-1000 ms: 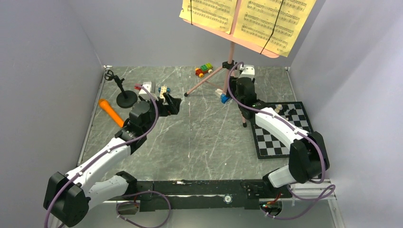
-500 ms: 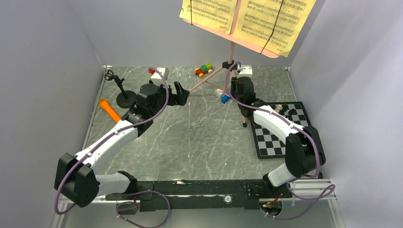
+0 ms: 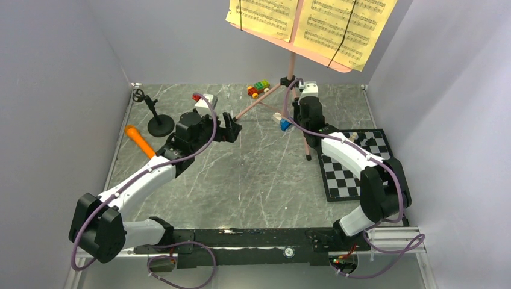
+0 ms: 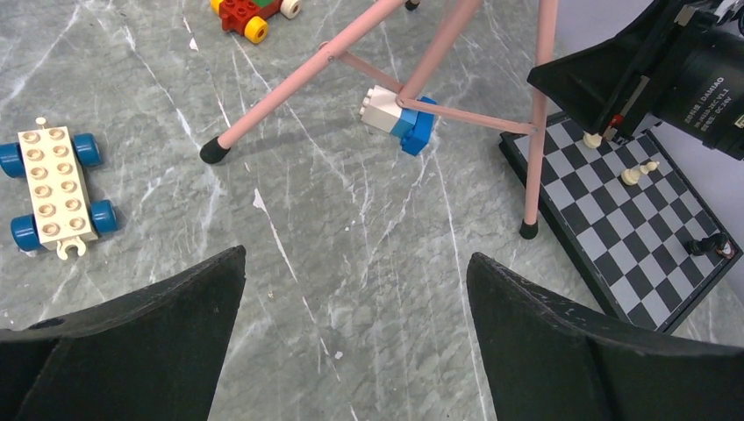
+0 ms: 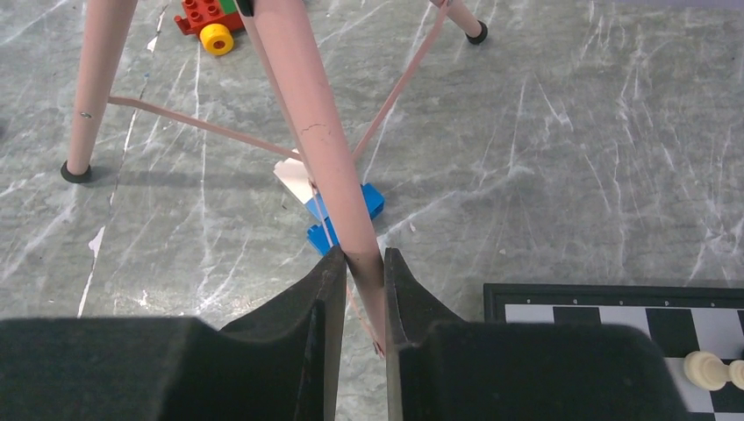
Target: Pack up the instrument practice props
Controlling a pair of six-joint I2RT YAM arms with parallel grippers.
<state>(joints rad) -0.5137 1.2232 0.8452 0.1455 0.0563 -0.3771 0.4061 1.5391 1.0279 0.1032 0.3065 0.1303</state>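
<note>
The tall pink tripod music stand (image 3: 291,67) stands at the back middle, with yellow sheet-music pages (image 3: 337,27) strapped on its tray. My right gripper (image 5: 362,263) is shut on one pink leg (image 5: 307,114) of the stand, seen from above by the chessboard (image 3: 303,123). My left gripper (image 3: 232,127) is open and empty, hovering over bare floor (image 4: 355,256) short of the stand's left foot (image 4: 211,151). The orange toy microphone (image 3: 140,141) lies at the left. The black round-based mic stand (image 3: 158,120) stands upright behind it.
A chessboard (image 3: 346,180) with pieces lies at the right, its corner near one stand foot (image 4: 528,230). A blue-and-white block toy (image 4: 399,116) sits under the tripod. A red, green and yellow car (image 3: 259,88) and a white car with blue wheels (image 4: 54,187) sit nearby.
My left arm has swung away from the white car, back and right toward the stand's left leg, jaws still open. The right gripper has just closed on the leg; the stand's top has shifted slightly.
</note>
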